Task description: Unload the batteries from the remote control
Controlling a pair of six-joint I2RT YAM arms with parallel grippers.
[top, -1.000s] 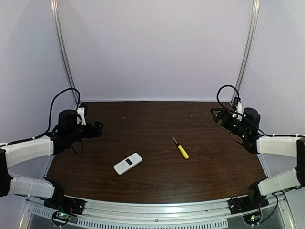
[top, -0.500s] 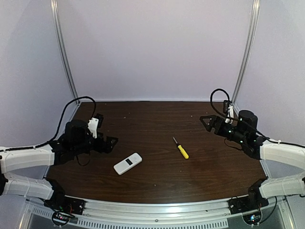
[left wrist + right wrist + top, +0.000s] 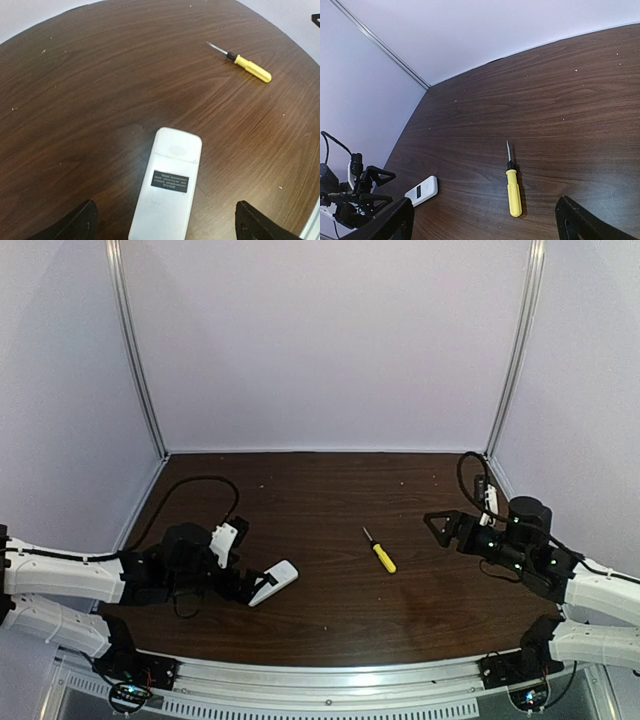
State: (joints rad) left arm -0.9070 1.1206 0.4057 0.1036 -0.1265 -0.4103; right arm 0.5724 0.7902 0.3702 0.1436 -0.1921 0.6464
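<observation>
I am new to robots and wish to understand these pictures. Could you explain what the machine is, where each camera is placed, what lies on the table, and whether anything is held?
These are two robot arms fixed at the near edge of a table, each ending in a two-finger gripper. One picture comes from a camera above and behind the arms; the other two come from cameras on the wrists, so dark fingertips show in their bottom corners. On the table lie a white remote control and a yellow-handled screwdriver. The left gripper is open, with one finger on each side of the remote's near end. The right gripper is open, some way from the screwdriver. Nothing is held, and no batteries are visible.
</observation>
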